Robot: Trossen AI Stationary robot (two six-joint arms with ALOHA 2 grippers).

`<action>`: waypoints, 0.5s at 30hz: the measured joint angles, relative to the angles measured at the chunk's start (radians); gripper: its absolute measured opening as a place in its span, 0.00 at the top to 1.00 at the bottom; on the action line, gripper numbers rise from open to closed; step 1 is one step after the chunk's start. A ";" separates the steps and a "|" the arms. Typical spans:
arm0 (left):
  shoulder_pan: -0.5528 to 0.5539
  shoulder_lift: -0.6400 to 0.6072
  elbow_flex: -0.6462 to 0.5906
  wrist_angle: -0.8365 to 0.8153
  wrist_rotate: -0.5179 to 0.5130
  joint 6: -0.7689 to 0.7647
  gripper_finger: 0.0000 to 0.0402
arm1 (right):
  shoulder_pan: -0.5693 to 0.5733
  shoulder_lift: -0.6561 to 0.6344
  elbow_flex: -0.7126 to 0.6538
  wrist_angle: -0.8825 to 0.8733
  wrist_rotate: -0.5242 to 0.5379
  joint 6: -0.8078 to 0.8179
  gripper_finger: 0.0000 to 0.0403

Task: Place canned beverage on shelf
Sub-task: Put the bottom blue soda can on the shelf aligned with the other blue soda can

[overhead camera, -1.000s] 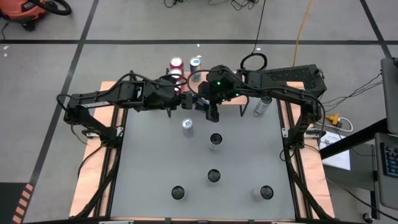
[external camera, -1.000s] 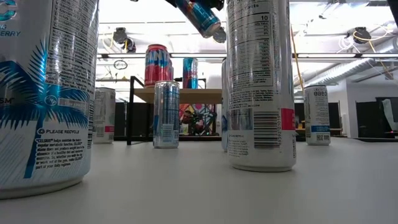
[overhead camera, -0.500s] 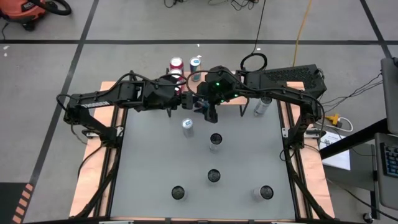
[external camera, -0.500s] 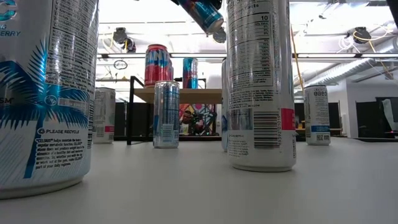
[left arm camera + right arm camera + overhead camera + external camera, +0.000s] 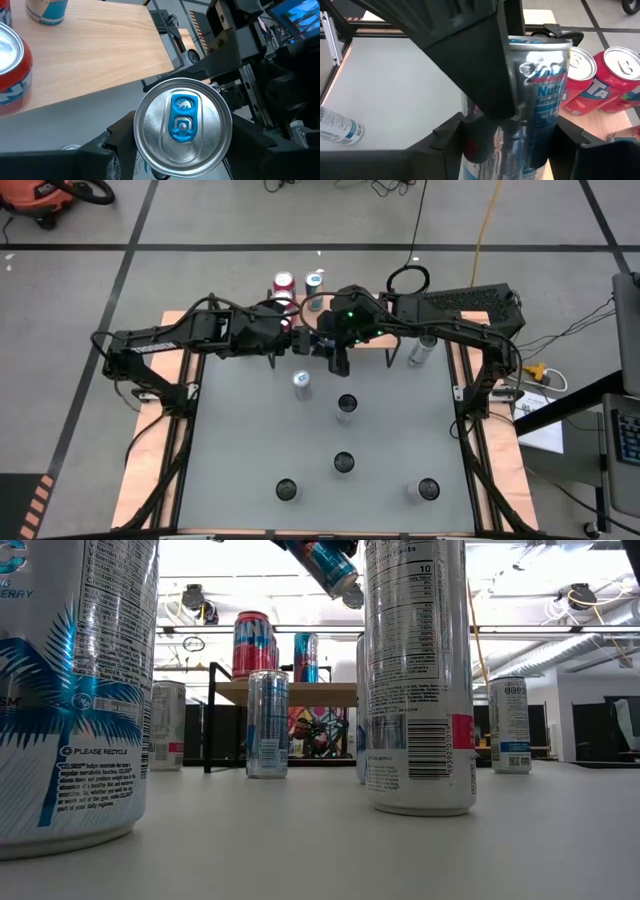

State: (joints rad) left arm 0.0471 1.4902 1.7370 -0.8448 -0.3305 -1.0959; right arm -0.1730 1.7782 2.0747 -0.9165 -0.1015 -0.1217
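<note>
A blue and silver canned beverage (image 5: 325,565) hangs tilted in the air between my two grippers, above and just in front of the shelf (image 5: 300,693). The shelf's wooden top (image 5: 100,50) carries three red cans (image 5: 12,70) and a blue can (image 5: 306,657). My left gripper (image 5: 180,150) is shut on the held can, whose blue-tabbed top (image 5: 182,127) faces its wrist. My right gripper (image 5: 512,150) comes from the table's right and is shut on the same can (image 5: 540,100). In the high view both grippers meet at the far middle (image 5: 315,343). My left gripper pinches the can's side wall (image 5: 137,150) between its two fingers, which lie along the can. It slants down toward the shelf. The can is lifted clear and tilted. My right gripper has a finger (image 5: 445,145) on each side of the can's body (image 5: 540,145), lying across it. The left arm's finger (image 5: 470,60) covers part of the can. The can is clear of the table and the shelf.
Several upright cans stand on the table's near half (image 5: 302,383) (image 5: 346,406) (image 5: 343,463). One can stands upright at the far right (image 5: 422,352). Two cans stand very near the low camera (image 5: 70,690) (image 5: 415,670).
</note>
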 joint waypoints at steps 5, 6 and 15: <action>0.000 0.000 0.000 0.002 0.000 0.006 0.33 | -0.021 -0.001 0.000 -0.001 -0.016 0.004 0.54; 0.000 0.000 0.000 0.003 -0.001 0.006 0.29 | -0.028 -0.001 0.000 -0.004 -0.025 0.004 0.54; -0.001 -0.074 0.001 0.001 -0.016 0.044 0.13 | -0.137 -0.001 0.000 -0.016 -0.227 0.045 0.54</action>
State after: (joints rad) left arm 0.0461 1.4160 1.7382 -0.8438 -0.3470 -1.0518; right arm -0.3095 1.7775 2.0747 -0.9329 -0.3287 -0.0766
